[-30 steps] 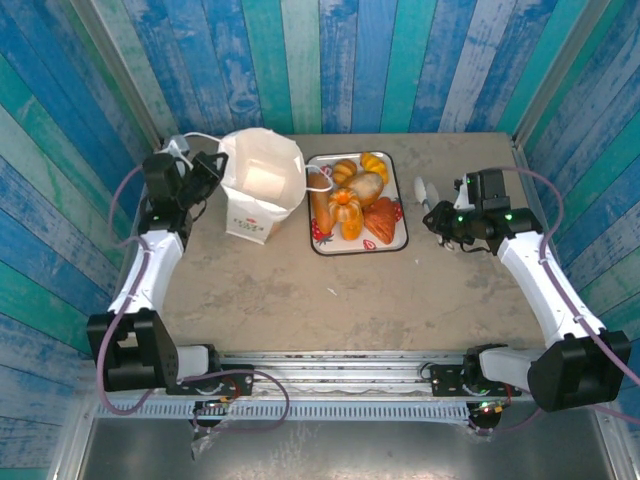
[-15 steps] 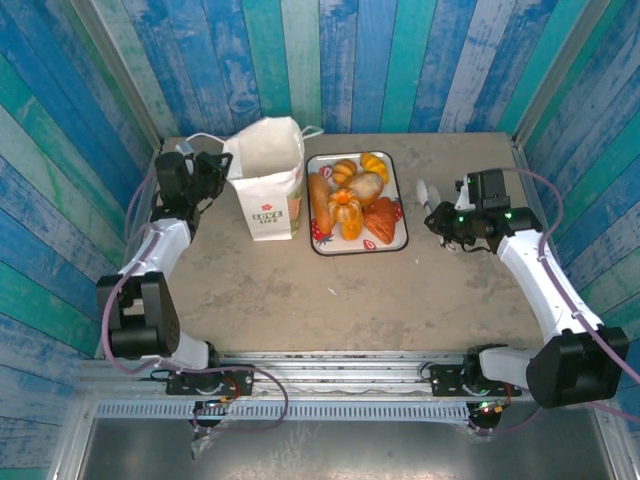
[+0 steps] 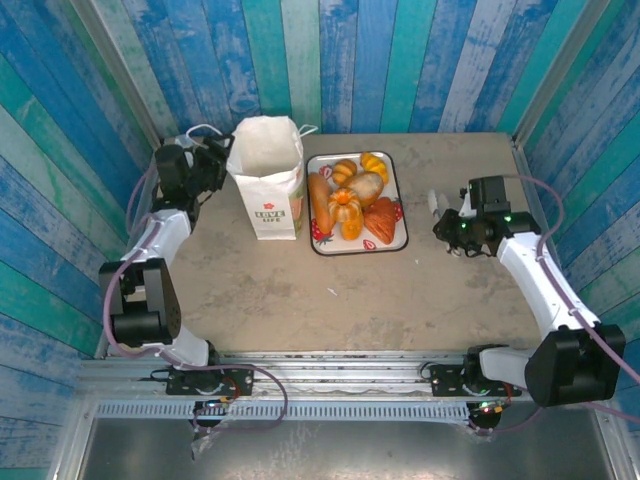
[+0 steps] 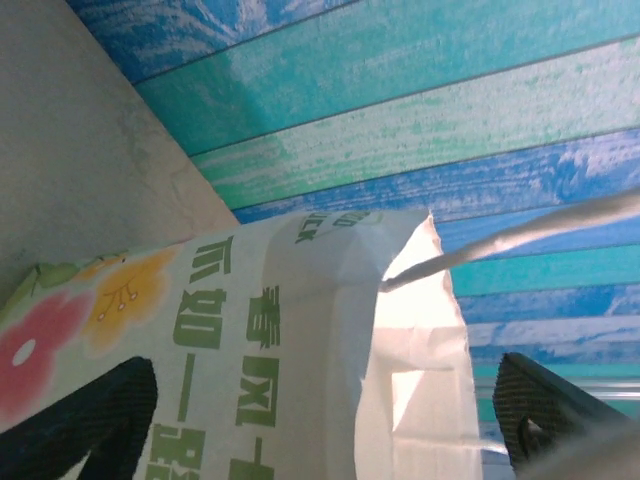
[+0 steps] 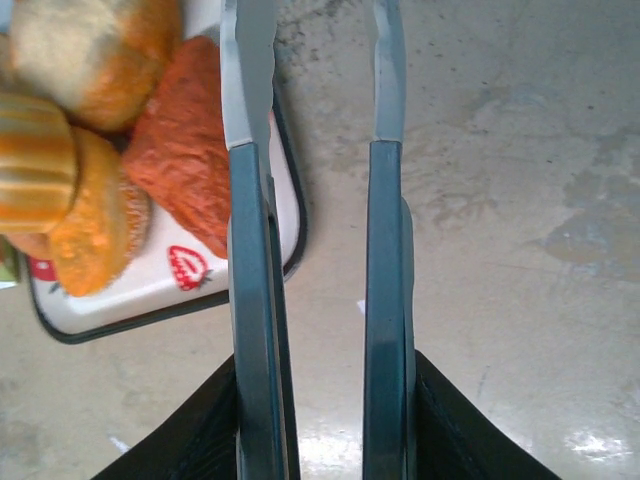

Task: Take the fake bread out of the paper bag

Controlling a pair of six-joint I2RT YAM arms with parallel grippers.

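At the far-left corner of the bench [image 3: 300,290], the left tool [image 3: 205,165] now stands wide open. A second ago it was closed at the rim of the paper bag [image 3: 268,180]. The bag leaned then, with its open mouth turned upward. Now it stands upright just left of the tray [image 3: 402,215], its logo facing the near edge. The left arm's elbow has swung toward the far wall. The right tool [image 3: 450,224] has drawn slightly back from the tray, and the fake bread [image 3: 350,200] lies heaped on the tray as before.

In the left wrist view, both dark fingers [image 4: 90,420] are cut off by the lower edge. The paper bag [image 4: 300,340] fills the space between them, and I cannot tell whether either finger touches it. The bag's inside is hidden. In the right wrist view, the tips of the metal tongs [image 5: 248,250] run off the top edge.

The left arm stretches along the left side of the bench, its tool pointing right at the bag. The right arm reaches up the right side and bends inward. The right tool [image 5: 318,400] grips the tongs, which point toward the far wall.
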